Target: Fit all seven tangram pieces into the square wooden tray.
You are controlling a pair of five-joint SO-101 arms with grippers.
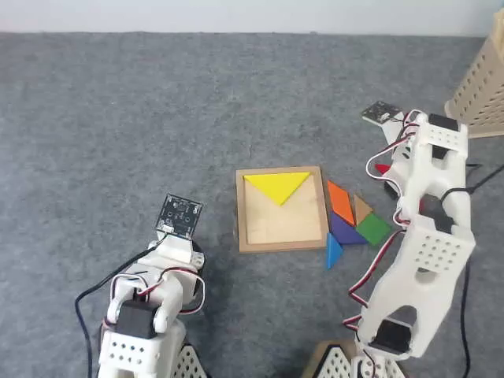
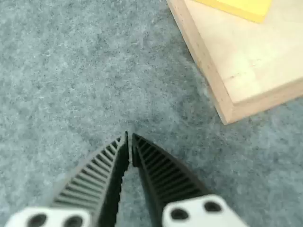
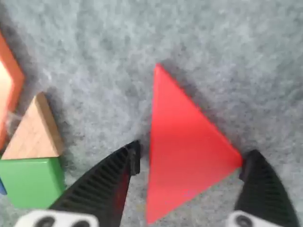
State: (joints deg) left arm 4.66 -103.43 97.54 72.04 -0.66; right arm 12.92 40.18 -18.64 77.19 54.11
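Observation:
The square wooden tray (image 1: 242, 209) lies mid-table with a yellow triangle (image 1: 276, 186) in its far part. Just right of it lie an orange parallelogram (image 1: 340, 201), a natural wood triangle (image 1: 361, 208), a green square (image 1: 374, 229), a purple triangle (image 1: 345, 231) and a blue triangle (image 1: 333, 251). A red triangle (image 3: 184, 146) lies flat on the grey felt further right, also seen as the red triangle (image 1: 383, 168) beside the right arm. My right gripper (image 3: 189, 163) is open, its fingers on either side of the red triangle. My left gripper (image 2: 129, 142) is shut and empty, near the tray's corner (image 2: 227, 101).
Grey felt covers the table. A pale perforated block (image 1: 482, 90) stands at the far right edge. Cables trail from both arm bases at the near side.

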